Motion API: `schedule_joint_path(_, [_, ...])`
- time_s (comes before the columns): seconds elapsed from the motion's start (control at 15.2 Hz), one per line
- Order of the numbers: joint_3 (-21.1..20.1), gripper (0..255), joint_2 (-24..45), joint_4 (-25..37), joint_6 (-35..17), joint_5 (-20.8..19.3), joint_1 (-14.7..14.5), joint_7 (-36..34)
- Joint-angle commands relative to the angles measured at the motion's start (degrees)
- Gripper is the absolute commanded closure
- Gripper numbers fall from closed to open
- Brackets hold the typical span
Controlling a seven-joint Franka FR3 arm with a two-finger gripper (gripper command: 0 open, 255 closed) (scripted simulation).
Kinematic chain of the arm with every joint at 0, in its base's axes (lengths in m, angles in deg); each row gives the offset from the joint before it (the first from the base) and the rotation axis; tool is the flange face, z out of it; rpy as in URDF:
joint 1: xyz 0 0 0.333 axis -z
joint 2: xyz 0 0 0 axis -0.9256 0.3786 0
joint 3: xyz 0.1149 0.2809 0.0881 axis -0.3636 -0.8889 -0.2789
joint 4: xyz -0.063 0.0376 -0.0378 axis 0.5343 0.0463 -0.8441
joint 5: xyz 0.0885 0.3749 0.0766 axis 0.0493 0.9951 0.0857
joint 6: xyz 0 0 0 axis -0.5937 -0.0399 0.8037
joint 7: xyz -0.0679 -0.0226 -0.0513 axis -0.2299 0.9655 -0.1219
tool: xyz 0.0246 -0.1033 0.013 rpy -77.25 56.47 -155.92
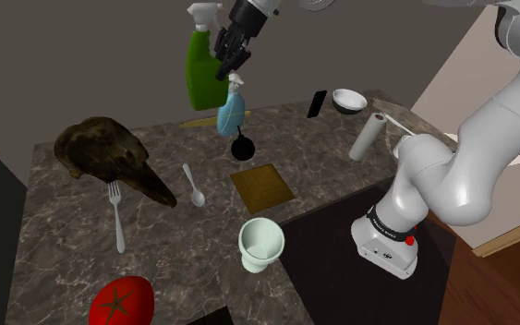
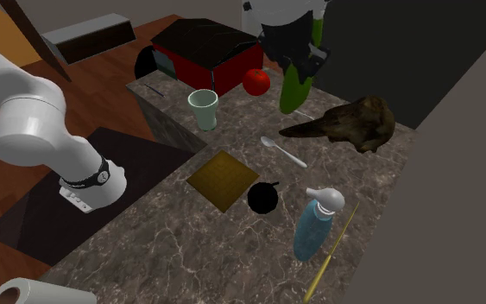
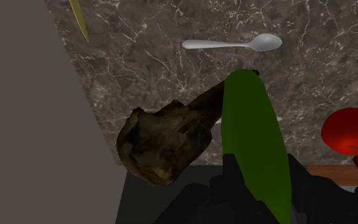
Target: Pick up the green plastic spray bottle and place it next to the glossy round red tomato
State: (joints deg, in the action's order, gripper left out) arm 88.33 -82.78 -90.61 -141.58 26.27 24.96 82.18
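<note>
Clamps the green spray bottle (image 1: 202, 72) in the all-black gripper (image 1: 228, 61), fingers pressed to either side of the body and the white trigger head uppermost in the shoulder view. Holds it in the air above the dark marbled counter (image 1: 64, 249), touching nothing below.

In the wrist view, shows the green body (image 3: 257, 146) running out from between the fingers (image 3: 231, 181), its far end over the narrow tip of a lumpy dark-brown object (image 3: 165, 140). Shows a white spoon (image 3: 234, 44) beyond that, and the red tomato (image 3: 352, 130) off to one side, apart from the bottle.

From the second exterior view, sets bottle (image 2: 297, 86) and gripper (image 2: 308, 53) just beside the tomato (image 2: 256, 81) in the picture. Probably higher than it rather than level with it, though that is hard to judge from this angle.

From the shoulder view, finds the tomato (image 1: 119, 303) low at the counter's near edge, well apart from the raised bottle.

Elsewhere on the counter:
- a pale green cup (image 1: 261, 242) upright, near a brown square mat (image 1: 262, 185)
- a small black round thing (image 1: 243, 146) just beside the mat
- a blue spray bottle (image 1: 231, 111) behind that
- a fork (image 1: 116, 217) lying by the brown object — tines toward it
- a white bowl (image 1: 349, 100) and a white roll (image 1: 368, 137) nearer the arm
</note>
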Motion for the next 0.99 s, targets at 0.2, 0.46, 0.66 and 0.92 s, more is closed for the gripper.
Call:
schedule_joint_path(0.2, [-4.2,255,1.6,-1.3,-5.1,-0.1,-2.8,-5.7])
schedule_joint_path(0.46, [-7.1,255,3.9,-0.7,-8.3,-0.2,-5.0,-10.1])
schedule_joint_path(0.66, [-9.0,255,6.2,0.4,-10.5,-0.4,-6.7,-13.4])
schedule_joint_path(0.92, [-11.4,255,9.8,2.9,-12.9,-0.9,-8.9,-17.9])
